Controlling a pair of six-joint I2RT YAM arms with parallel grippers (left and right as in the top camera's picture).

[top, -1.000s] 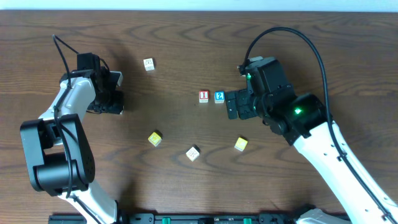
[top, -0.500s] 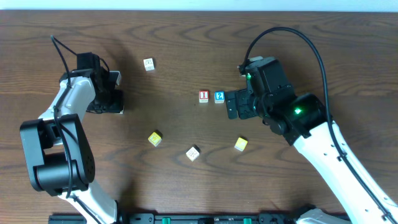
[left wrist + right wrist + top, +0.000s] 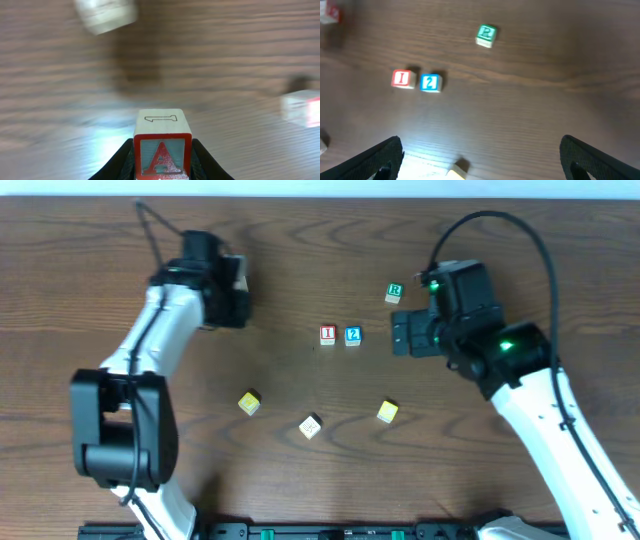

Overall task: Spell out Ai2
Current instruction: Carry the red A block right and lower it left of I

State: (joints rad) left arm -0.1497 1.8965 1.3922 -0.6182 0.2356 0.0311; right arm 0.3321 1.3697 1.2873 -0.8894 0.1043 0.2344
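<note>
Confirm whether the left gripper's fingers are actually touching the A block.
Touching. The left wrist view shows the A block wedged between the left gripper, with both fingers pressed against its sides and no visible gap.

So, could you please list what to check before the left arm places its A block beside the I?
1. A block held in left claw: ok.
2. I block and 2 block side by side, in reading order: ok.
3. Space on the I block's open side free: ok.
4. Right claw open, away from the row: ok.
5. Which face of the A block will land upward: cannot tell.
</note>
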